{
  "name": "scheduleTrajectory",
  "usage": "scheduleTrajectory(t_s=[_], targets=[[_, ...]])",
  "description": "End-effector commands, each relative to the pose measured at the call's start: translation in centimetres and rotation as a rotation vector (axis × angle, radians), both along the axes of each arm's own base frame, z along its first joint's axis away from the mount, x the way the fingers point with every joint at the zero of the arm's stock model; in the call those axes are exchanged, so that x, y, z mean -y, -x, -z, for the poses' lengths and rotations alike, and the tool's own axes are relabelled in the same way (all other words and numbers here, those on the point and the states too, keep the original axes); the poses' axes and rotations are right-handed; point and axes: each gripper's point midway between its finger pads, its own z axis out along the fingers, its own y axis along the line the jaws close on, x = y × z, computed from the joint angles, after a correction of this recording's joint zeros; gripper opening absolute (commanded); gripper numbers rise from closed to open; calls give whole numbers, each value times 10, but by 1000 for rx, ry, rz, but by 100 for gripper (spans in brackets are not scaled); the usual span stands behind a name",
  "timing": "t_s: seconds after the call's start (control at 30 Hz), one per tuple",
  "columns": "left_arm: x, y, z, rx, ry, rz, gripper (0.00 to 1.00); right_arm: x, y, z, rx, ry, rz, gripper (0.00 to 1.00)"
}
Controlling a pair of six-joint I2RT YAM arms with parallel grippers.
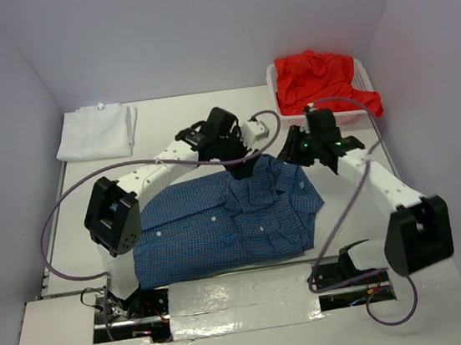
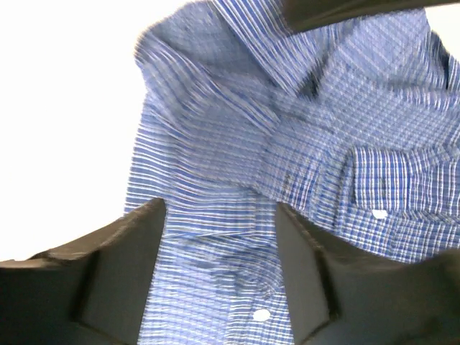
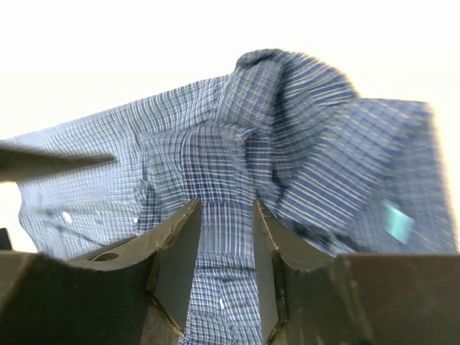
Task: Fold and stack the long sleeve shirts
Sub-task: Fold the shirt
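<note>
The blue fine-checked shirt [image 1: 220, 224] lies spread on the table, its collar end bunched up at the back right. My left gripper [image 1: 244, 163] hovers over the collar area with its jaws wide open; in the left wrist view [image 2: 219, 208] the checked cloth [image 2: 215, 144] and a white button [image 2: 261, 315] lie below the gap. My right gripper [image 1: 290, 154] is at the shirt's back right corner; in the right wrist view [image 3: 226, 205] its jaws stand apart over a strip of the cloth [image 3: 287, 129]. A plain white shirt [image 1: 96, 131] lies folded at the back left. A red shirt [image 1: 323, 79] fills the basket.
A white mesh basket [image 1: 276, 99] stands at the back right corner of the table. Purple cables loop from both arms, one over the table's left side [image 1: 47, 220]. Walls close in on the left, back and right.
</note>
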Motion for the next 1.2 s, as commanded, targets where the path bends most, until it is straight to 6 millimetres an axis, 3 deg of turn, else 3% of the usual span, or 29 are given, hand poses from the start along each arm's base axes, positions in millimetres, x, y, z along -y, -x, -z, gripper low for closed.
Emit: scheduleTrajectory(t_s=[0.0, 0.07, 0.1, 0.13, 0.17, 0.23, 0.27, 0.3, 0.33, 0.37, 0.43, 0.47, 0.53, 0.57, 0.63, 0.73, 0.8, 0.97, 1.0, 1.03, 1.07, 1.13, 1.17], targets=[[-18, -17, -52, 71, 1, -25, 76, 50, 34, -17, -36, 79, 150, 45], [-38, -27, -62, 85, -10, -69, 91, 58, 56, -3, -110, 75, 190, 46], [-47, -29, -63, 83, -22, -89, 92, 61, 65, 1, -138, 66, 210, 46], [-61, -31, -60, 75, -53, -121, 92, 61, 84, 19, -229, 62, 238, 45], [-83, -39, -65, 90, -67, -164, 92, 62, 94, 28, -280, 62, 250, 45], [-116, -38, -49, 70, -125, -218, 91, 63, 120, 51, -405, 74, 270, 44], [-148, -47, -52, 89, -151, -293, 90, 62, 125, 56, -438, 60, 290, 44], [-168, -41, -35, 57, -185, -326, 89, 61, 136, 66, -472, 58, 300, 44], [-188, -42, -31, 51, -203, -367, 88, 60, 138, 69, -469, 49, 313, 44], [-227, -42, -18, 38, -255, -453, 86, 62, 140, 73, -475, 46, 357, 44], [-264, -39, -12, 29, -285, -537, 86, 65, 148, 77, -465, 40, 404, 44], [-297, -34, 1, -16, -297, -615, 86, 66, 149, 78, -467, 28, 446, 44], [-326, -27, 7, -46, -291, -688, 87, 71, 153, 79, -430, 32, 484, 44], [-353, -22, 14, -58, -297, -744, 87, 72, 153, 81, -421, 26, 497, 44], [-377, -15, 20, -44, -332, -765, 88, 72, 156, 90, -419, 16, 516, 44], [-391, 2, 48, -80, -382, -754, 89, 71, 158, 103, -456, 30, 512, 44], [-395, 2, 59, -82, -388, -756, 89, 74, 160, 114, -493, 63, 509, 45], [-412, 14, 92, -131, -431, -777, 85, 76, 139, 122, -487, 110, 491, 40], [-415, 16, 96, -128, -444, -760, 79, 74, 130, 120, -470, 108, 484, 36], [-417, 25, 102, -148, -449, -755, 75, 74, 125, 120, -463, 120, 468, 21], [-417, 29, 103, -147, -448, -749, 72, 73, 113, 117, -464, 126, 461, 14], [-414, 40, 101, -120, -431, -716, 58, 69, 102, 115, -457, 145, 415, 0], [-411, 45, 101, -113, -427, -697, 53, 65, 88, 111, -455, 151, 400, 0]])
